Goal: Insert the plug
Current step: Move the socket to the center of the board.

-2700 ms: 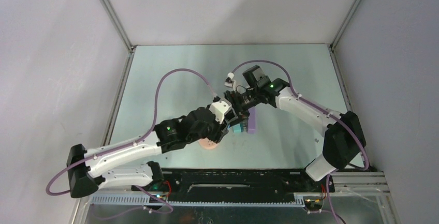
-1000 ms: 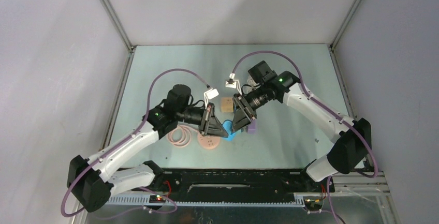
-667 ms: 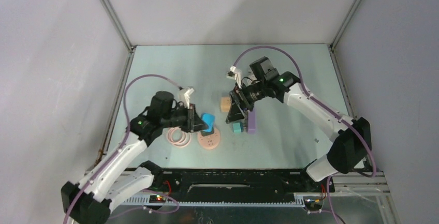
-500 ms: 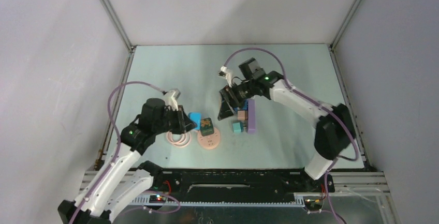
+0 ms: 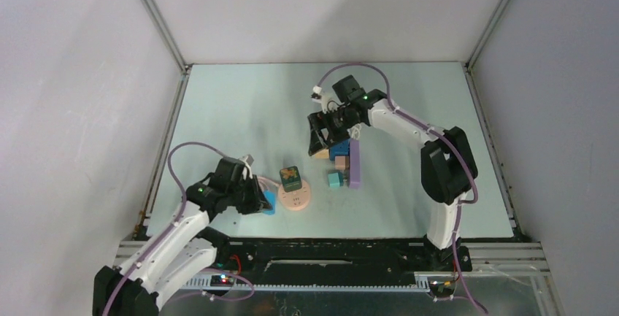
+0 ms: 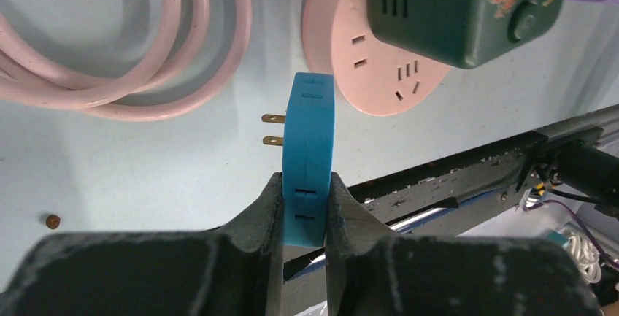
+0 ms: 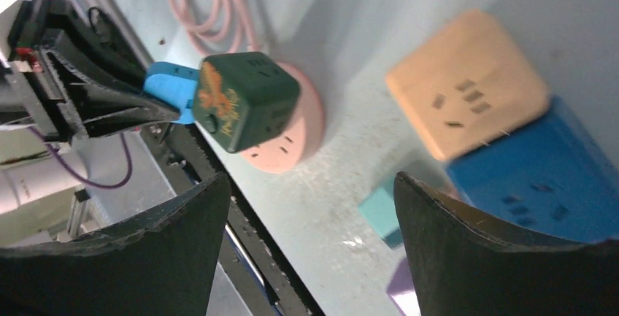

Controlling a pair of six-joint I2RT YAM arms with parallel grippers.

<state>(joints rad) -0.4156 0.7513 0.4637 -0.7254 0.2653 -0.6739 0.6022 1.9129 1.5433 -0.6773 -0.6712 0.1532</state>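
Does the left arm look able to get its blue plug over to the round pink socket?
Probably yes. The left end effector holds the blue plug right beside the pink socket, with near slots bare; the green cube covers only the far part. Its prongs point away, though.

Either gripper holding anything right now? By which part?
Left gripper is shut on the blue plug, fingers pinching its pronged face and back at the end nearest the wrist, prongs clear. Right gripper is open, holding nothing.
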